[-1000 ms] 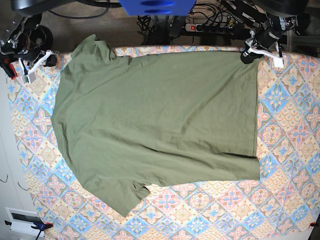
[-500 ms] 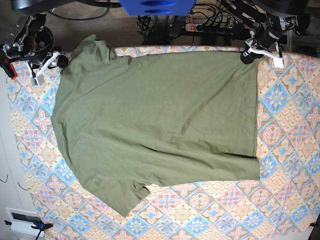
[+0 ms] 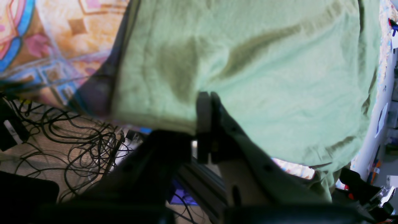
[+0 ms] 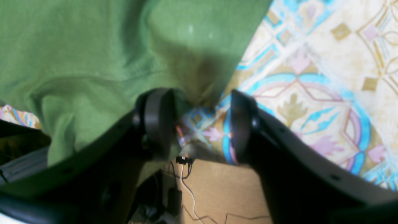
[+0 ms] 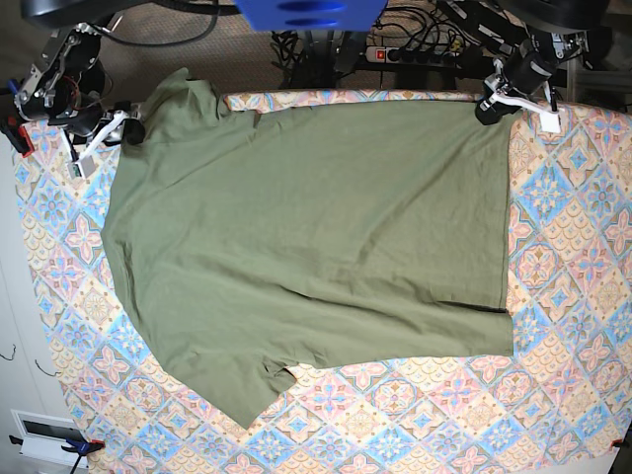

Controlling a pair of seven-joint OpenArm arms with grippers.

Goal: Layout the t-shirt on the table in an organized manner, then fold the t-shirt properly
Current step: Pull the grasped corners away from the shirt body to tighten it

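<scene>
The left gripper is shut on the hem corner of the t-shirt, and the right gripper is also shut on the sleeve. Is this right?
Not quite. The right gripper is open at the edge of the t-shirt, as the right wrist view shows. The left gripper is indeed shut on it.

The table [image 5: 573, 296], covered in a pink, blue and cream diamond-tile cloth, carries one item: the t-shirt [image 5: 306, 247]. The olive-green garment lies spread flat, its hem toward the table's right side, one sleeve overhanging the far edge.
</scene>
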